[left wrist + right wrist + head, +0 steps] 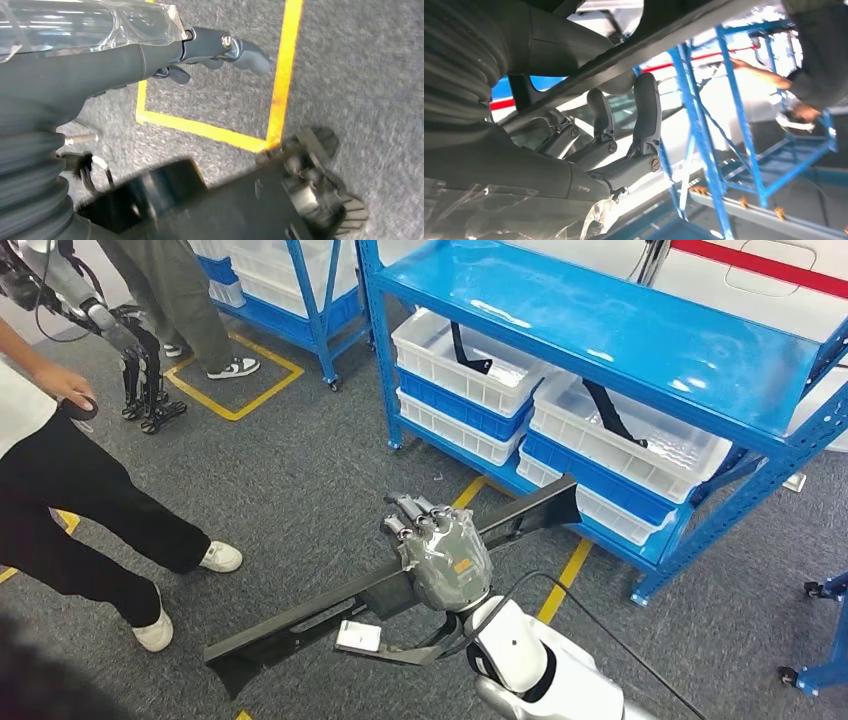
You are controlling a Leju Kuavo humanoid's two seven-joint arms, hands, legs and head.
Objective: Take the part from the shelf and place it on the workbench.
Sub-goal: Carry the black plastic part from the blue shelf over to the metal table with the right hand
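Grey carpet [300, 490] and blue shelf [600, 330] surround you: your right hand [445, 555] grips the part [330, 615], left hand [220, 47] hangs spread, and placing on the workbench remains.

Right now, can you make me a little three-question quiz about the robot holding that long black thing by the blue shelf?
1. True or false: the robot's right hand grips the long black plastic part.
2. What lies in the white plastic bins on the blue metal shelf? A) similar black parts B) red balls C) bottles
3. What colour are the tape lines on the grey floor?

Key: 1 true; 2 A; 3 yellow.
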